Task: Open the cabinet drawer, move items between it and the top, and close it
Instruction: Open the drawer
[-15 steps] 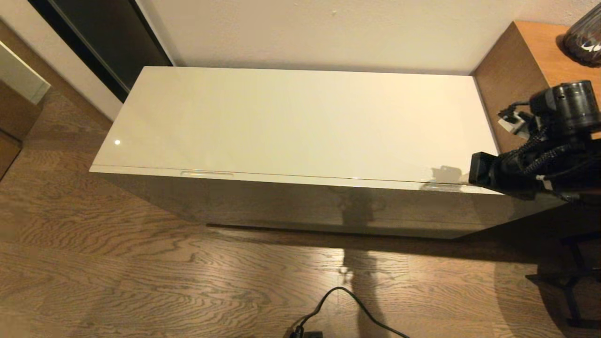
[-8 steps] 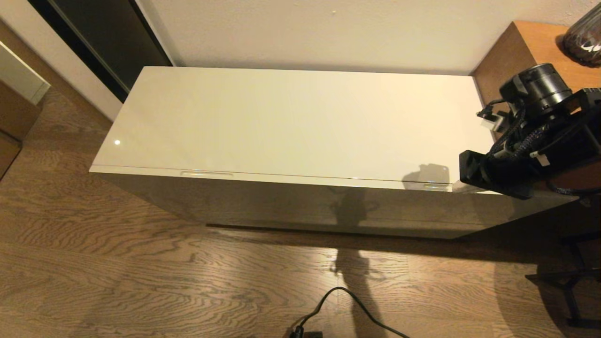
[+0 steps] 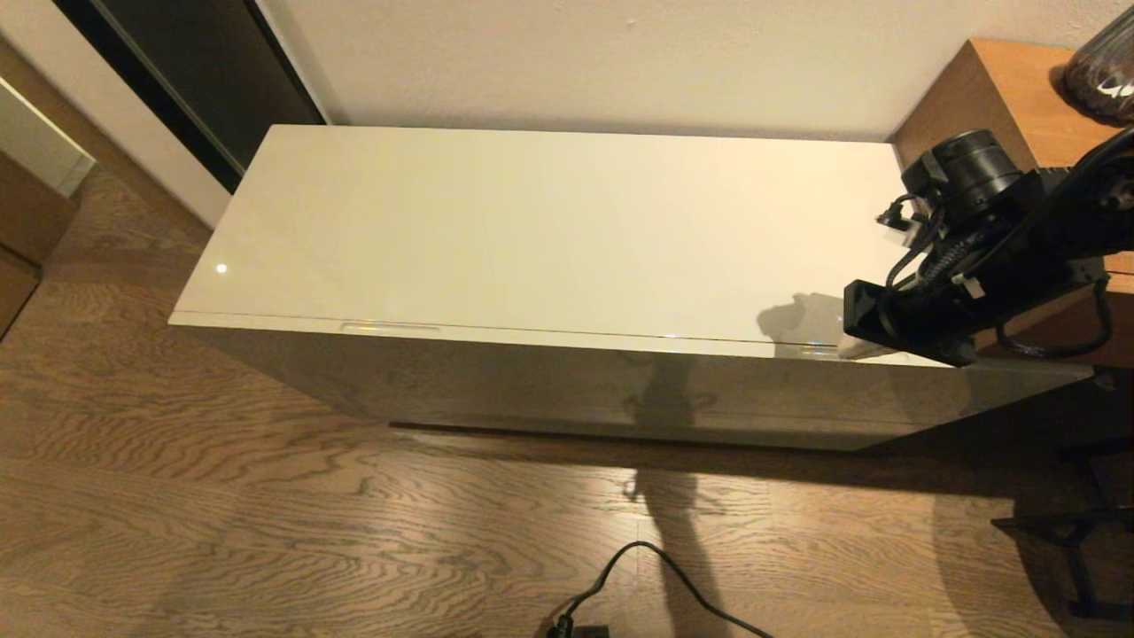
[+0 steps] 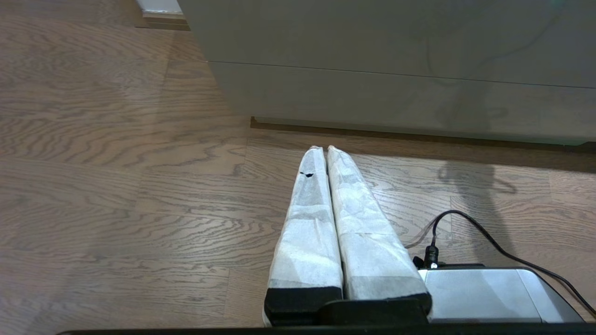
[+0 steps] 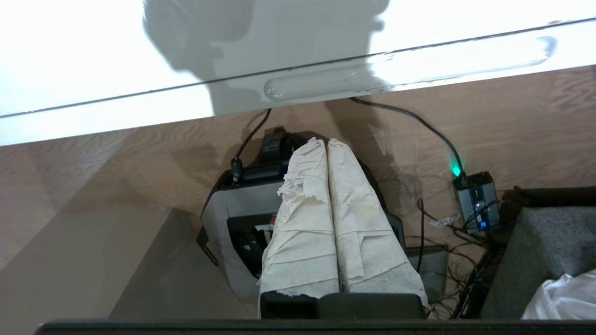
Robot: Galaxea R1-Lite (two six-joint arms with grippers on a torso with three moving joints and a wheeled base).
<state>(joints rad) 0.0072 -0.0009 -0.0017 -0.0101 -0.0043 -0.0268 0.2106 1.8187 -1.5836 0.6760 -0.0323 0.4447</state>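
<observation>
the low cabinet stands against the wall on the wooden floor point(image 3: 266, 496), and its top point(image 3: 532, 230) is a bare glossy cream slab in the head view. the cabinet drawer point(image 3: 567, 390) is pushed fully in, its front edge running just under the top's front lip, with one slim recess point(image 3: 390, 328) near the robot's left end and a second recess point(image 5: 326, 83) near the right end.

the right hand point(image 3: 861, 347) reaches in from the right over the front right corner of the top, hovering just above the second recess; its shadow lies on the slab beside it. in the right wrist view its two white-wrapped fingers point(image 5: 302, 218) are pressed together and hold nothing, and their tips look to sit a little short of the recess, though contact is hard to judge from this angle. a taller brown wooden unit point(image 3: 1001, 97) stands just past the cabinet's right end.

the left hand point(image 4: 324, 150) hangs low in front of the cabinet, over the floor, its wrapped fingers point(image 4: 307, 223) pressed together and empty. a black cable point(image 3: 656, 576) trails across the floor near the robot's base.
</observation>
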